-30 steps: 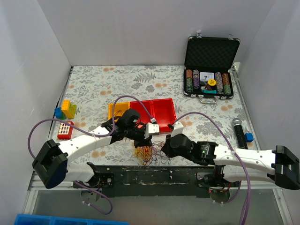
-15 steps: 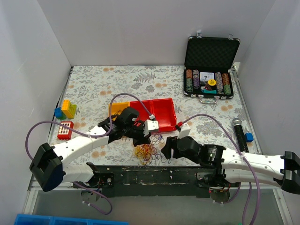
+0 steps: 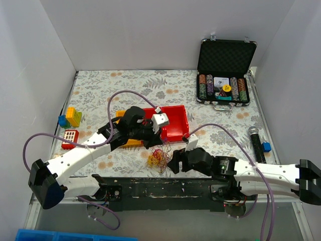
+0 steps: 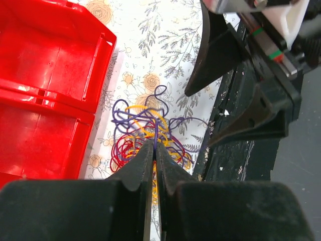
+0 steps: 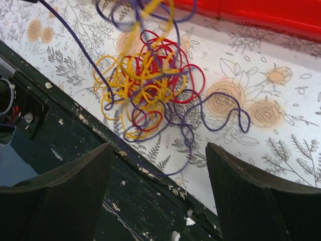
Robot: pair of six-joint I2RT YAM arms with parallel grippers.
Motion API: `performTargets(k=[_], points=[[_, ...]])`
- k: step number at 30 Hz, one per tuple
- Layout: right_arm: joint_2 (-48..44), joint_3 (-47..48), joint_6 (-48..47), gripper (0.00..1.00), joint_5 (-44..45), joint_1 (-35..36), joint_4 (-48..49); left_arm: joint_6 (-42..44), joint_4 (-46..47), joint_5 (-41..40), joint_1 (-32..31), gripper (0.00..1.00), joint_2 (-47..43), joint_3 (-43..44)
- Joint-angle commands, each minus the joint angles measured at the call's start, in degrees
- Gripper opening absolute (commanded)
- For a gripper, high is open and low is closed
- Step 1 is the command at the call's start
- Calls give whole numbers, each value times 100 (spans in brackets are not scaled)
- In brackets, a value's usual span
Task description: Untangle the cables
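near the table's (image 3: 100, 90) front edge, beside the red bin (image 4: 50, 75), the cables (image 3: 159, 156) lie knotted. the right gripper (image 5: 158, 148) has just spread wide, empty beside the heap; the left gripper (image 4: 154, 155), pressed together, pinches one purple strand (image 4: 156, 131), which could now draw free.

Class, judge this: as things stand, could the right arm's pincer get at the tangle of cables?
Probably yes. The right pincer is wide open just short of the cables, facing them, and nothing lies between them.
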Motion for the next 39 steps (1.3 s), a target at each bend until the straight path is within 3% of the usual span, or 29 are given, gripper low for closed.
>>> performTargets(k=[1, 9, 14, 21, 28, 32, 39], points=[[424, 479, -500, 83, -91, 102, 912, -418, -148, -132, 18, 0, -299, 61], [1426, 674, -650, 81, -20, 102, 1544, -480, -262, -246, 18, 0, -501, 104], [2112, 586, -545, 73, -187, 102, 1897, -357, -604, -377, 18, 0, -510, 797], [2666, 261, -343, 52, -495, 102, 2257, -207, -842, -913, 18, 0, -607, 1747], [2676, -222, -18, 16, -627, 119, 2310, -41, -816, -1292, 18, 0, -634, 2652], [2553, -434, 158, 5, -574, 111, 2091, 65, -710, -1380, 18, 0, -563, 3206], [2070, -732, 413, 1, -363, 137, 1503, 355, 18, -1783, 10, 0, -563, 3980]])
